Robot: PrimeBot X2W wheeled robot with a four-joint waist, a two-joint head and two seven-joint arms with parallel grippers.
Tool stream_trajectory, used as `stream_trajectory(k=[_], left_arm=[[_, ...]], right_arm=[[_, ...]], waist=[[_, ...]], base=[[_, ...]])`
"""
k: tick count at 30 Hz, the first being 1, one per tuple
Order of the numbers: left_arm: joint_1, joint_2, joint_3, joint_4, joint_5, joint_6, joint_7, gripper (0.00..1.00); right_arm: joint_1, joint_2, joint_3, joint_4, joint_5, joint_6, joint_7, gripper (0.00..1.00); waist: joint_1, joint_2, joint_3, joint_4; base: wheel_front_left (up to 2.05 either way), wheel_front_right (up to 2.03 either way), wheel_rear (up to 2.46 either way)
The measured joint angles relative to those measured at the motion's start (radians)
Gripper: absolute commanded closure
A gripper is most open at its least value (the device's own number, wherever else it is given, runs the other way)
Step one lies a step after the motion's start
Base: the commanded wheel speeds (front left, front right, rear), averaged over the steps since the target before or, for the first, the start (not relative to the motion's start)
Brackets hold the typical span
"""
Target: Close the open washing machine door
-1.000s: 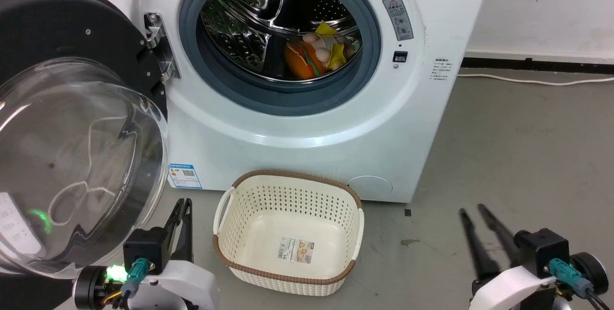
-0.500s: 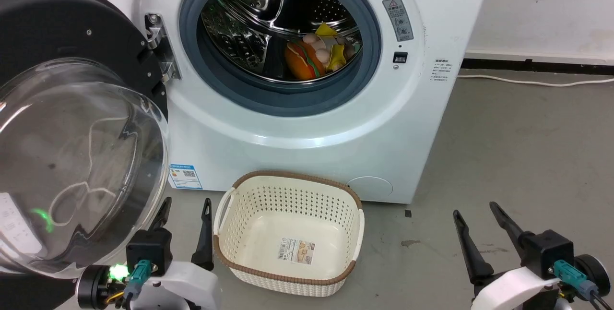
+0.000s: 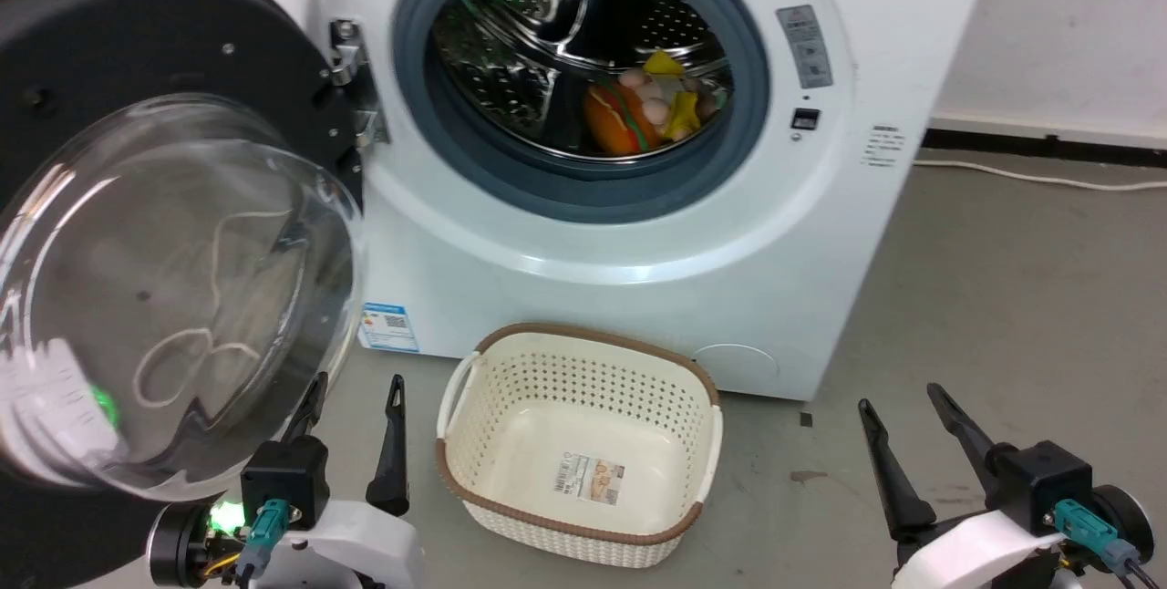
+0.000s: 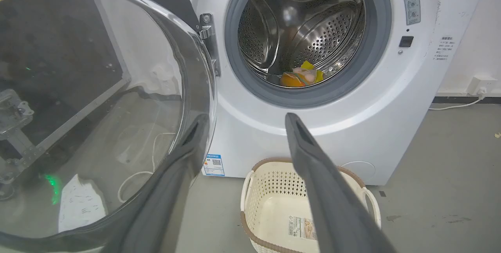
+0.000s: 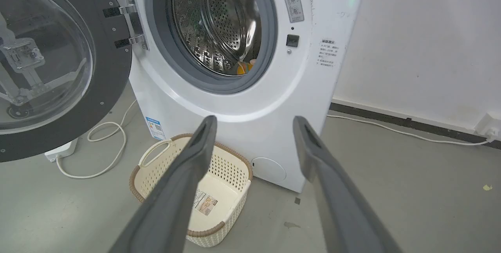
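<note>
Door (image 3: 173, 279) hangs swung wide off the hinge (image 3: 351, 78) on the robot's left of the machine (image 3: 638, 288). Its glass bowl bulges out toward the robot, so the drum mouth is fully exposed. Toys (image 3: 638, 110) lie at the bottom of the drum and the basket (image 3: 565, 379) on the floor in front is empty. I'd read that as loading done and only the closing left. Left claw (image 3: 357, 384) sits low, just beside the door's bottom rim, fingers spread wide and gripping nothing. Spread like that, it looks set to push the frame rather than pinch it. Right claw (image 3: 898, 397) sits well off to the other side, equally wide, equally empty. The left arm seems the natural one to sweep the door round. The basket looks low enough to clear the swing, though I can't be sure.
</note>
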Motion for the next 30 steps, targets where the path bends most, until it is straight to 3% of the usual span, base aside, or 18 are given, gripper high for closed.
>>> stream_trajectory(k=[30], left_arm=[[0.012, 0.002, 0.021, -0.012, -0.007, 0.002, -0.062, 0.00]], right_arm=[[-0.035, 0.000, 0.074, 0.065, 0.021, 0.000, -0.062, 0.00]], waist=[[0.0000, 0.0000, 0.003, 0.169]], base=[[0.00, 0.00, 0.00]])
